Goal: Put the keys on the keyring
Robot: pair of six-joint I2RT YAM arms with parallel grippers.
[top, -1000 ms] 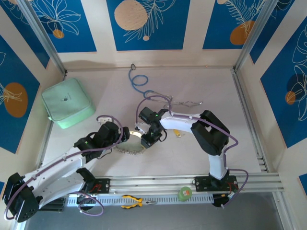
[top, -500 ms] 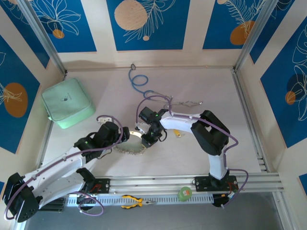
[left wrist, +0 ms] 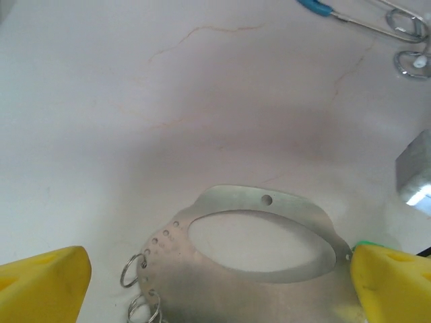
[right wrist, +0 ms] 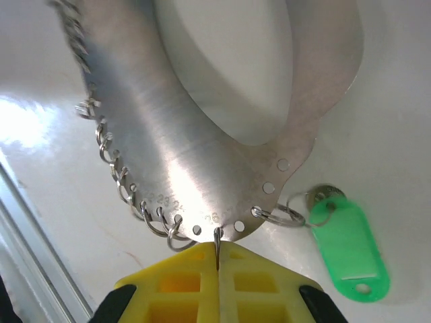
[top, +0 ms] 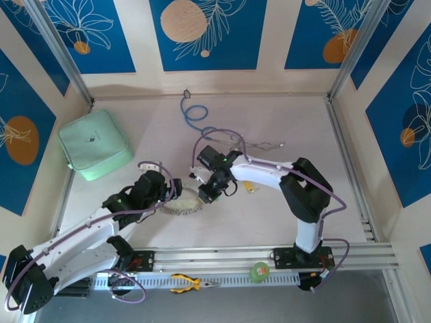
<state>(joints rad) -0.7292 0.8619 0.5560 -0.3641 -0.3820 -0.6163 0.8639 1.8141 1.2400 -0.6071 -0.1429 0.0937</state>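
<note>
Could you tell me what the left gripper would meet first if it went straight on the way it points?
Most likely the silvery oval metal keyring, lying on the table ahead between the open yellow fingers of the left gripper; depth is hard to judge, but nothing looks nearer.

Left arm (top: 81, 235) reaches forward to the keyring (right wrist: 175, 155). The left gripper (top: 174, 191) stands at its left side, jaws wide apart, one finger on each side of it. Right arm (top: 269, 171) bends in from the keyring's right. The right gripper (right wrist: 217, 252) has its yellow fingers pressed together, clamped on the keyring's fringed edge.
</note>
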